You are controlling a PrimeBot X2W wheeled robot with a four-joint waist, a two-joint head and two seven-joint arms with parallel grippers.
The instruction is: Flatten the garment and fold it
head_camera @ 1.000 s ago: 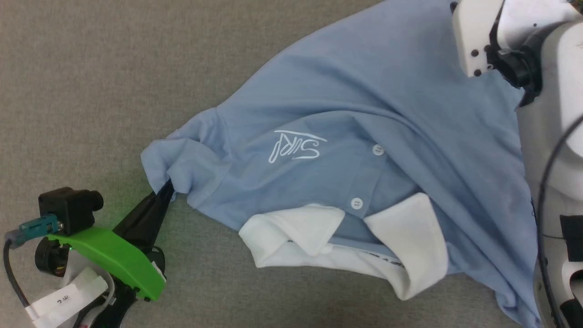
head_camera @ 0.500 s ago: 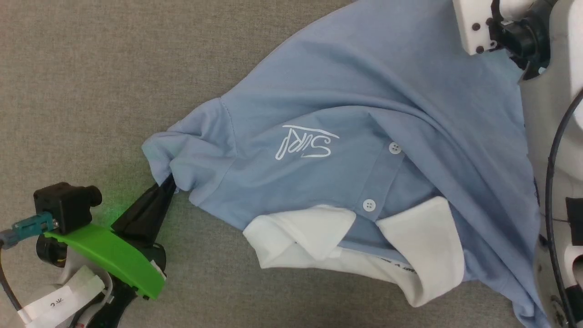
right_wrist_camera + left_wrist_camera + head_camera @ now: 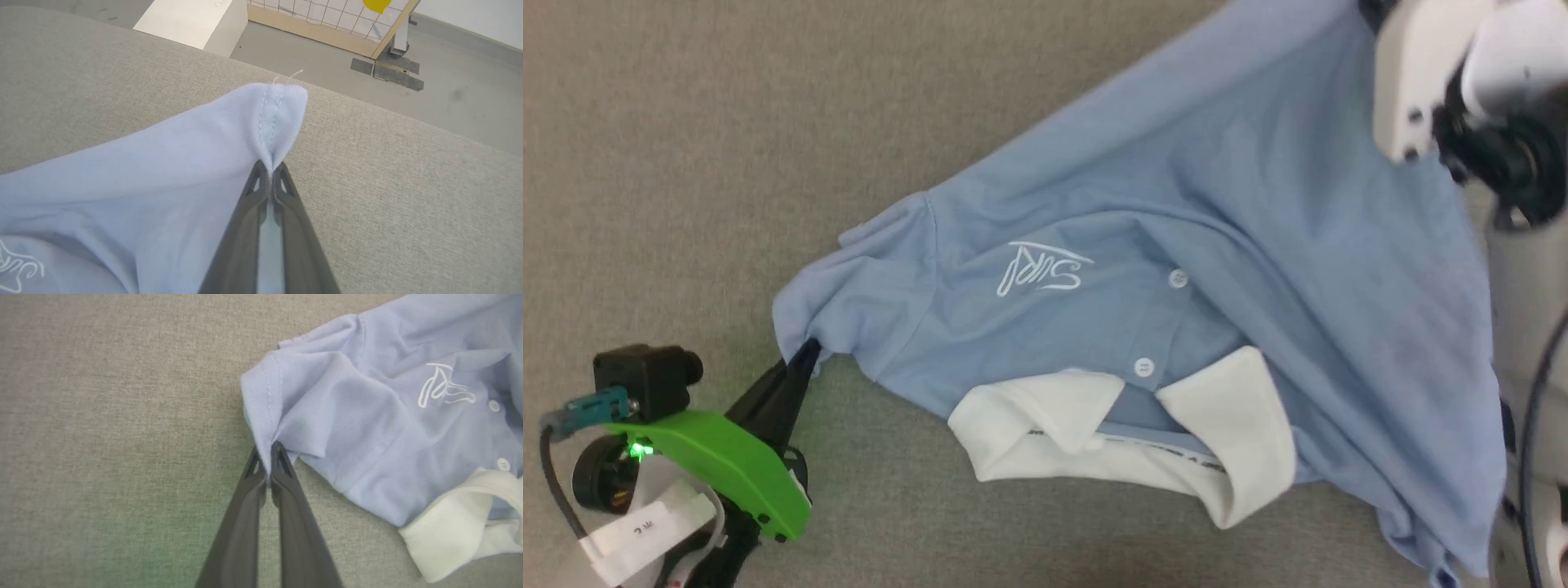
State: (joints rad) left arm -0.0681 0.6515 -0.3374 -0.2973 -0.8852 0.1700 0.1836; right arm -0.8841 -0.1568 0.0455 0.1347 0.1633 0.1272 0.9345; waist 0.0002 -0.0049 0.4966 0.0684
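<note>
With my left gripper (image 3: pixel 267 459) pinching the near-left sleeve hem of the garment (image 3: pixel 1217 229) and my right gripper (image 3: pixel 271 169) pinching its stitched far-right corner, I'd pull evenly apart, low over the grey table (image 3: pixel 686 122), so the rumpled cloth between spreads flat.

Grey woven-fabric tabletop (image 3: pixel 686 122) spreads wide; beyond its edge, a wood-framed white grid board (image 3: pixel 318 12) stands on grey floor (image 3: pixel 470 102).
</note>
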